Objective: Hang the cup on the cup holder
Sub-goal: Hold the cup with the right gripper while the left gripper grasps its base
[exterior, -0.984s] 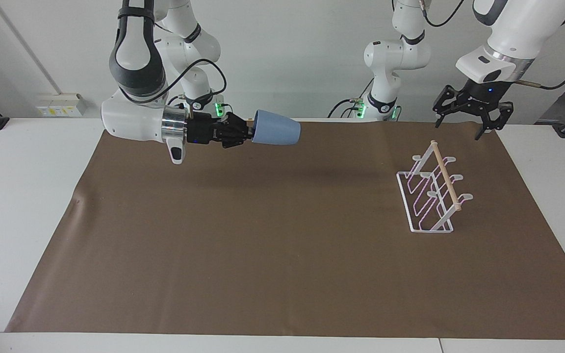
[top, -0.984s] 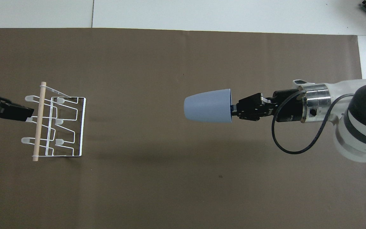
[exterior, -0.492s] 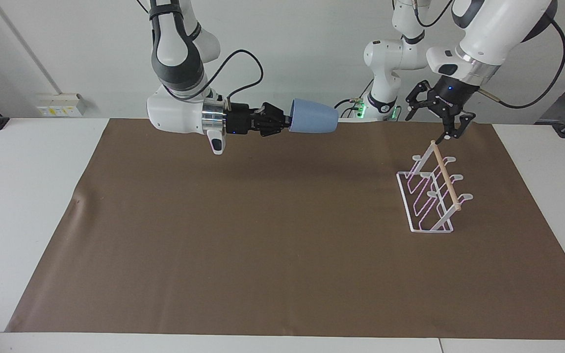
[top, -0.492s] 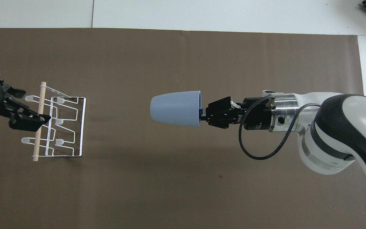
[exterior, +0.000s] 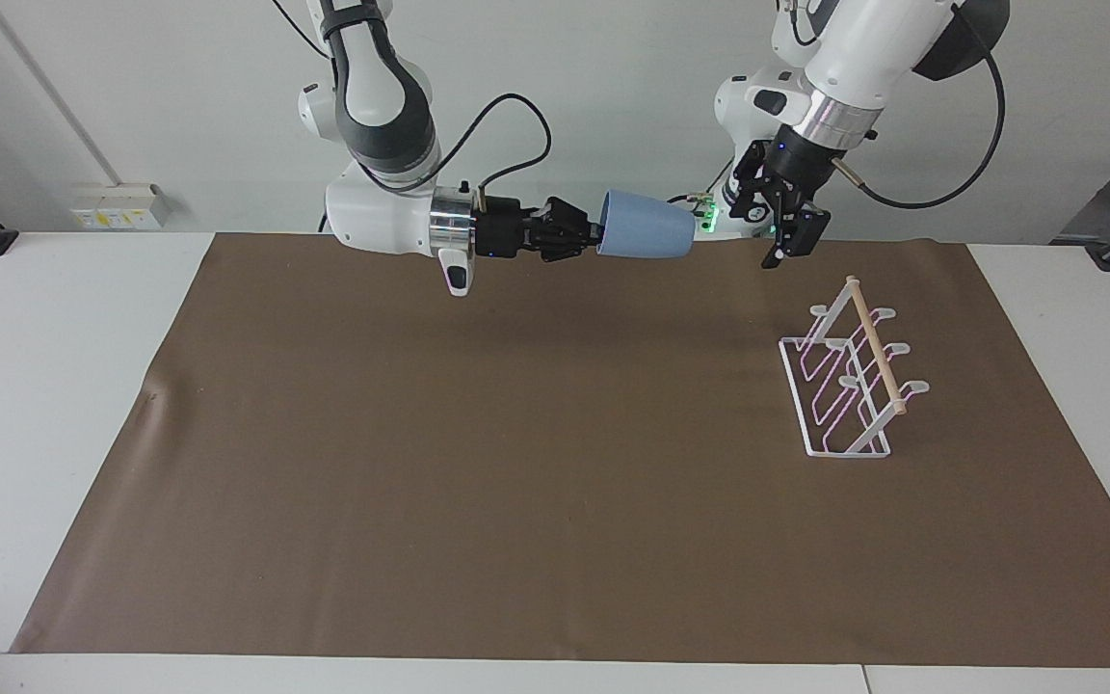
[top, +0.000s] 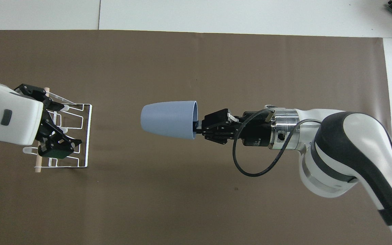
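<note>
Facing view: right gripper (exterior: 586, 238) pinches the light blue plastic tumbler cup's (exterior: 647, 237) rim, held sideways above the brown mat (exterior: 478, 463).
Left gripper (exterior: 786, 226): fingers spread, empty, raised over the white wire cup holder (exterior: 844, 386).

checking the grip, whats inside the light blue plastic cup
One fingertip of the right gripper reaches inside the rim of the light blue plastic cup, held sideways in the air. Its wall hides the rest of the inside.

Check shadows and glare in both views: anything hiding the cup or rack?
Facing view: soft cup shadow on mat, faint pink tint on cup holder wires, no glare. Overhead view: even light; left gripper covers part of the holder.
</note>
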Robot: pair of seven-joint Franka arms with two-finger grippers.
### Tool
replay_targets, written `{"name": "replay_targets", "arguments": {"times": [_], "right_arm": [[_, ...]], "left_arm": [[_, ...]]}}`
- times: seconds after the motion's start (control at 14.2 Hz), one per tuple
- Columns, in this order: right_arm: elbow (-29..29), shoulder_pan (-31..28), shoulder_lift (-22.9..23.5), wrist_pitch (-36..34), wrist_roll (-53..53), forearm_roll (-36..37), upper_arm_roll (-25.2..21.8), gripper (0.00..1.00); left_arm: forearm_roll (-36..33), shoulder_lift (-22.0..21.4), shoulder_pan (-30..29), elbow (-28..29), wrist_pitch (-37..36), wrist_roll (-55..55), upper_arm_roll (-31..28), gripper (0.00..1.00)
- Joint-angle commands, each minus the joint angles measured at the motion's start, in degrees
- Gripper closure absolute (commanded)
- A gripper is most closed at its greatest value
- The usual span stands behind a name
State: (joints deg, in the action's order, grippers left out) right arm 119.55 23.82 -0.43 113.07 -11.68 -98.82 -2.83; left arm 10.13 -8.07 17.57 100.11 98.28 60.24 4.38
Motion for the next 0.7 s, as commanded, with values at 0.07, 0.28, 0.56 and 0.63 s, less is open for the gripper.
{"name": "replay_targets", "arguments": {"times": [0.07,0.28,0.56,0.63], "right_arm": [[2.1,0.0,-2.1,0.8,0.2,-1.6,0.0,1.00],[2.4,0.0,-2.2,0.8,0.2,-1.6,0.0,1.00],[2.4,0.0,-2.2,0.8,0.1,-1.6,-0.1,1.00],[2.4,0.0,-2.2,0.9,0.1,-1.6,-0.1,1.00]], "left_arm": [[0.4,-1.7,4.1,2.4,4.0,2.3,-0.9,0.00],[0.9,-0.9,5.7,2.3,7.2,2.1,-0.9,0.00],[1.9,0.0,5.8,1.1,8.1,2.0,-0.9,0.00],[2.1,0.1,5.7,0.9,8.4,2.0,-0.9,0.00]]}}
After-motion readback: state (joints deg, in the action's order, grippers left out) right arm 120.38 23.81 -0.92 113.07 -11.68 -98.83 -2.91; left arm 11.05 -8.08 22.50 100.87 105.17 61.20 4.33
